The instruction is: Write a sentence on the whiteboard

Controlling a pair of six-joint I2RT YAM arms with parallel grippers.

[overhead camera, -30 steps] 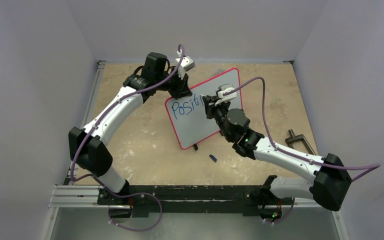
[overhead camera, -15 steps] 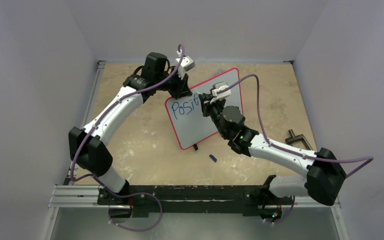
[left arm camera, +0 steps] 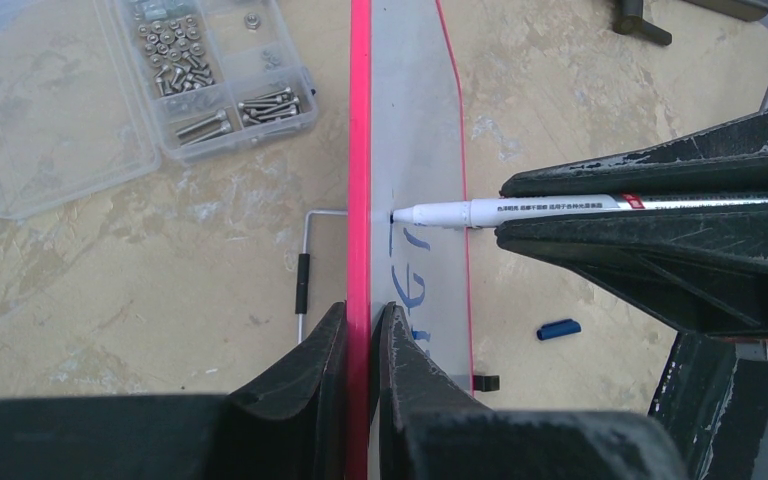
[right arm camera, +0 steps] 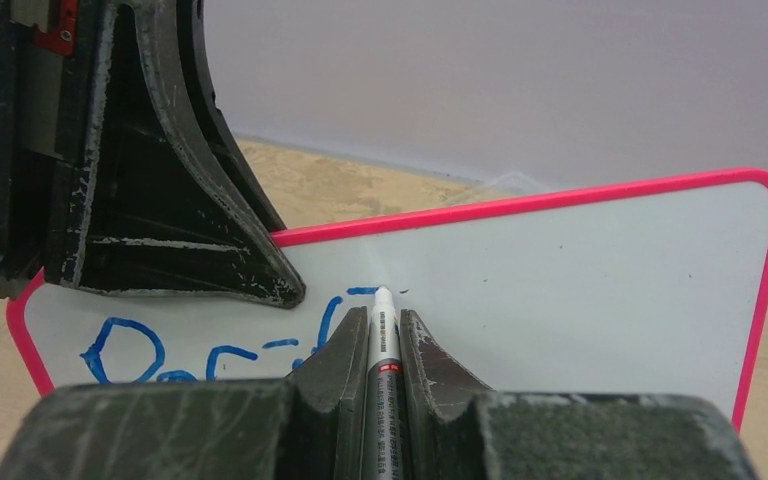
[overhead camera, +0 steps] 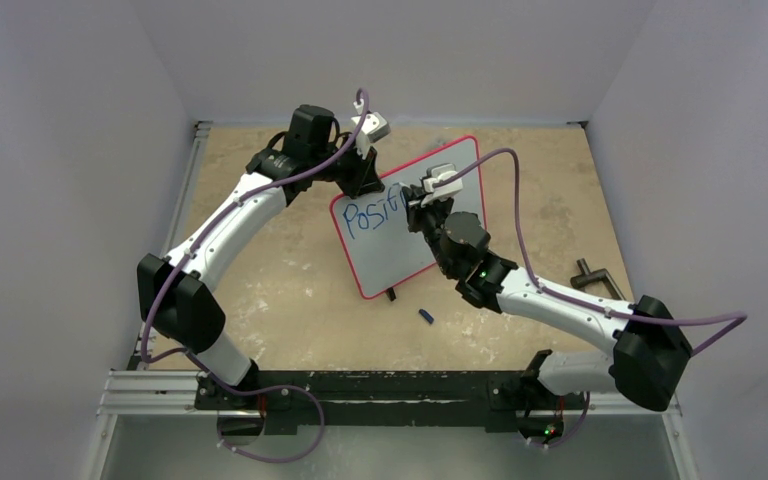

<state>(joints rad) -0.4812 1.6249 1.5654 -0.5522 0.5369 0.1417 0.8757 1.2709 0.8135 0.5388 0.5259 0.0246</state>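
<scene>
— Tan, speckled table [overhead camera: 290, 290], plain grey walls all round. What are those two arms doing?

— Writing. See the whiteboard [overhead camera: 390, 255]? It stands up on its edge in the middle of the table, leaning back a bit.

— Who holds it?

— The left gripper [left arm camera: 363, 318]. Its two fingers are pinched tight on the top of the red frame, near the corner.

— And the other one?

— The right gripper [right arm camera: 381, 322] is squeezed tight on a white marker [left arm camera: 520, 211]. The tip touches the board, just past the last letter.

— What does it say?

— Blue letters: "Posi", then one or two more I can't read well, because the gripper is in the way. The marker has tiny print on its side, too small for me to read.

— What could go wrong?

— If the marker pushes too hard, I think the board could tip back or slip in the pinch, and the line would go wobbly. If the tip lifts off, the line would break. The black fingers could also rub the wet ink and smear it.

— What's that little blue thing?

— Looks like the marker's cap [overhead camera: 426, 316], lying on the table near the board's foot. A clear box of screws [left arm camera: 140, 90] sits on the far side of the board.
</scene>
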